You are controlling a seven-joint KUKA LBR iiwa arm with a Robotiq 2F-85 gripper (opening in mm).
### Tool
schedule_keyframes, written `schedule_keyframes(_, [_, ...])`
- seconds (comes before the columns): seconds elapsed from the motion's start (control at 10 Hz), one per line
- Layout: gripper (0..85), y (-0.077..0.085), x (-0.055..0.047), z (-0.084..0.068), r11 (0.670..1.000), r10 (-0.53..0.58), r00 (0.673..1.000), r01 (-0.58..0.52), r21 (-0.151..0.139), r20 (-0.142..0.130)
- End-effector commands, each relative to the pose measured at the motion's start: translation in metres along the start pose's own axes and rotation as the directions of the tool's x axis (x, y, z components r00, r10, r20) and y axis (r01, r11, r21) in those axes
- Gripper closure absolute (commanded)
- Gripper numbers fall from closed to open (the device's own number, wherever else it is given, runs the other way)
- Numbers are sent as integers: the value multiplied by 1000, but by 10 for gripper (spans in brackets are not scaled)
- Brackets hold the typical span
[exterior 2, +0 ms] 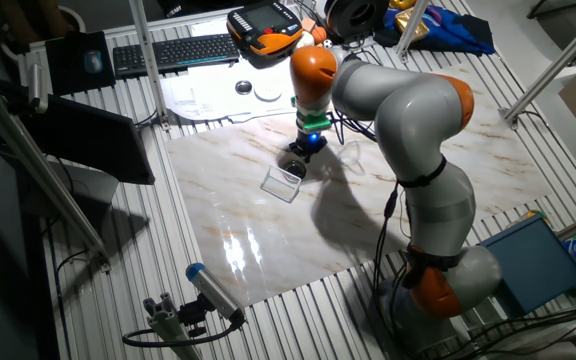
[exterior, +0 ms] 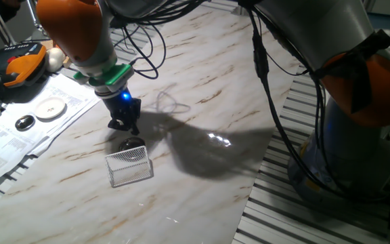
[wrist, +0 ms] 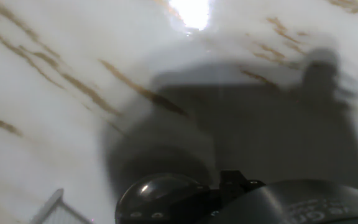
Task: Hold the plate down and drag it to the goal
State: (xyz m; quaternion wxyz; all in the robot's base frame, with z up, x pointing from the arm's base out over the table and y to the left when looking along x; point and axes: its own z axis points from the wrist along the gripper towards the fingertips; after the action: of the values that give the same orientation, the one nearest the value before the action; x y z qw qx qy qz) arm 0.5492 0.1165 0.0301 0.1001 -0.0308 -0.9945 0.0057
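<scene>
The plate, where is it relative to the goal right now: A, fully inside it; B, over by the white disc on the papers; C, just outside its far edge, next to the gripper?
C: the plate sits just beyond the goal outline, right below the gripper.

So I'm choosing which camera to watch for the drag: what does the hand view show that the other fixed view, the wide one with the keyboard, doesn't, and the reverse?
Only the hand view shows the plate close up, its shiny rim at the bottom edge, blurred, beside a corner of the goal. Only the wide fixed view shows the whole arm, the gripper, the keyboard and the entire goal. Both show the marble table and the goal.
</scene>
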Motion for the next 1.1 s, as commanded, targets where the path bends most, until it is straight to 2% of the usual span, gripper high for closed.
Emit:
schedule_keyframes(0.0, [850,3,2,1,1000,7,1000,-7,0,2])
schedule_keyframes(1.0, [850,40,21,3,997,71,997,-71,-22,-8])
